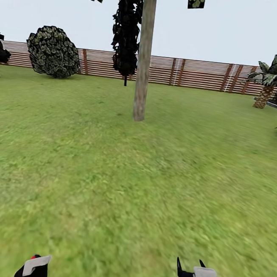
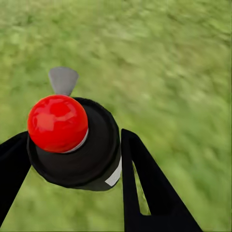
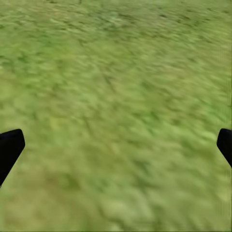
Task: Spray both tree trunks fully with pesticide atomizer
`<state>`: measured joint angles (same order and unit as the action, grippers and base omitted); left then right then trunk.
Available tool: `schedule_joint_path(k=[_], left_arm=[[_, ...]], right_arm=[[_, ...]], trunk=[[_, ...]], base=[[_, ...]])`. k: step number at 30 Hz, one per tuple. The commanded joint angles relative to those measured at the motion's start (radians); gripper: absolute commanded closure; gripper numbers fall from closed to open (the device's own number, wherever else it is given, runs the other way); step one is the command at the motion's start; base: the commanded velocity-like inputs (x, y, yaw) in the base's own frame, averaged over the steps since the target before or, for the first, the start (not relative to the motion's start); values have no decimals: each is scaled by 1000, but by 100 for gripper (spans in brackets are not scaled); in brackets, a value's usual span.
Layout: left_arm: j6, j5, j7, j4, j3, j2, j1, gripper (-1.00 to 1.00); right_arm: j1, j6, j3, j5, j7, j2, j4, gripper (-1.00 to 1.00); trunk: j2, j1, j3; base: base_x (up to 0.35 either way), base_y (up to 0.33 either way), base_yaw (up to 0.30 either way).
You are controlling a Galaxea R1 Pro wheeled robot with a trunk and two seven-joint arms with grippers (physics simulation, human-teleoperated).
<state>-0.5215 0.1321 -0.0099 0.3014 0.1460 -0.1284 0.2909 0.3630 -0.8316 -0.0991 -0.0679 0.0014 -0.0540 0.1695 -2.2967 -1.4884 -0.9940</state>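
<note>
Grass fills the garden (image 1: pixel 108 186) ahead, where 1 pale tree trunk (image 1: pixel 143 62) stands upright well in front of the robot. Behind it run the slat fence (image 1: pixel 196 74), 1 round shrub (image 1: pixel 53 52), 1 black cone tree (image 1: pixel 126 30) and 1 palm (image 1: pixel 273 78). The left claw (image 2: pixel 72 159) grips the pesticide atomizer (image 2: pixel 79 145) (red cap up). The right claw (image 3: pixel 116 145) is spread wide over grass.

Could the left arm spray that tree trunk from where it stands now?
Probably not yet. The left gripper already holds the atomizer, and only open lawn lies before the trunk, but the trunk looks far off, so rolling closer seems needed.
</note>
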Motion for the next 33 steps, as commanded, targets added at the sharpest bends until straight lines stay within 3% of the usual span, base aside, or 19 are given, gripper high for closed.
schedule_joint_path(k=[1, 33], left_arm=[[-3, 9, -1, -1, -3, 0, 1, 100], [-3, 9, -1, -1, -3, 0, 1, 100]], right_arm=[[1, -3, -7, -7, 0, 0, -1, -100], [1, -3, -7, -7, 2, 0, -1, -100]], trunk=[[0, 0, -1], [0, 0, -1]], base=[[339, 0, 0], [339, 0, 0]])
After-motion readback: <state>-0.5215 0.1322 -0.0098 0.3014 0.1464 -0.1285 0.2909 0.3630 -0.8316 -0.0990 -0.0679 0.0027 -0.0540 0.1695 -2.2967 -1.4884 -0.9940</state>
